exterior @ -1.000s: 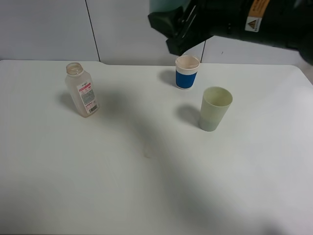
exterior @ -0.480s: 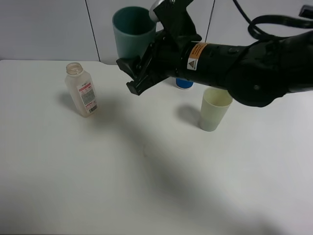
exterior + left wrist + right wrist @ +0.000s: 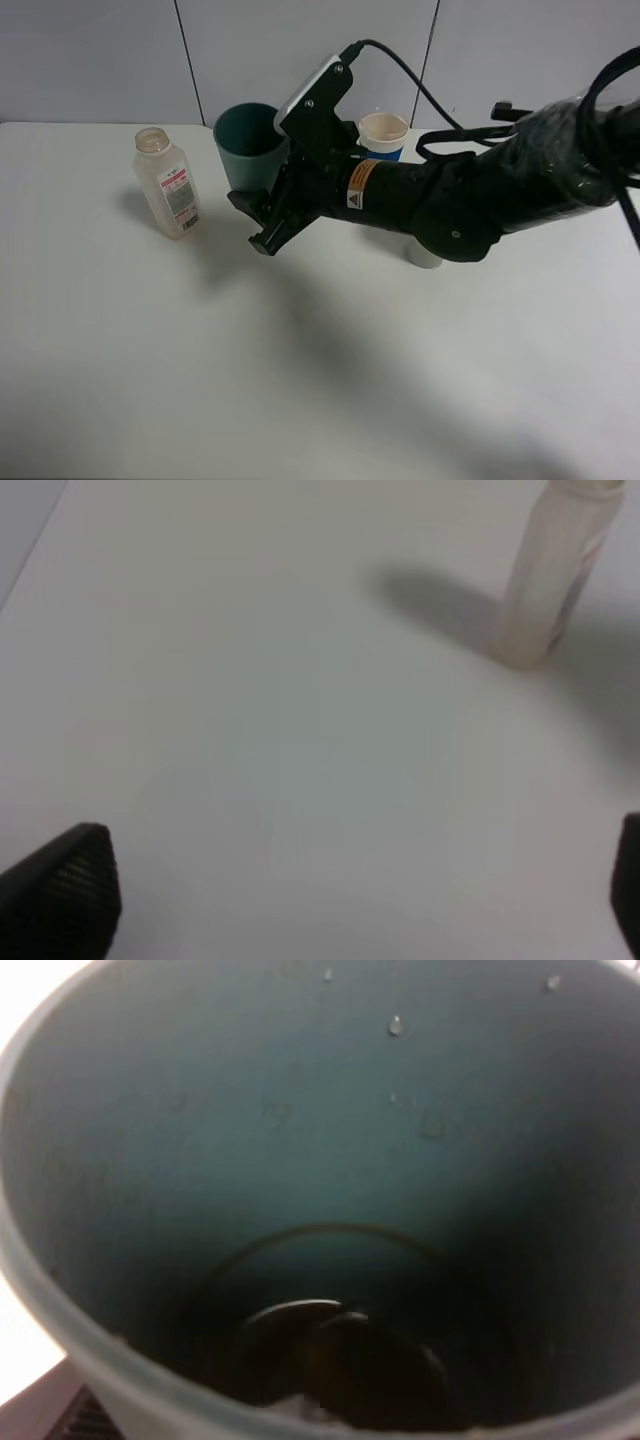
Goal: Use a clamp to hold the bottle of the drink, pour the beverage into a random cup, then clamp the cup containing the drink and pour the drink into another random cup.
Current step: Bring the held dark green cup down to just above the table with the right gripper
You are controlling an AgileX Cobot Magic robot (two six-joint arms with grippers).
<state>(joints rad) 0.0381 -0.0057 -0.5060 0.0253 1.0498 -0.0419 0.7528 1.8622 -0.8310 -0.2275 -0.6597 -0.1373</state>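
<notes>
The right hand is gripping the matte teal tumbler, clamped just right of the squarish clear bottle; droplets seemingly cling inside. The left hand is gaping apart above the white surface.

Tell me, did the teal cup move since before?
Yes. The teal cup, held by the right gripper, has come down and leftward, closer to the bottle, which stayed put.

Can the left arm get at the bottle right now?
Probably yes. The bottle stands alone on bare table ahead of the open left tool, nothing between them.
</notes>
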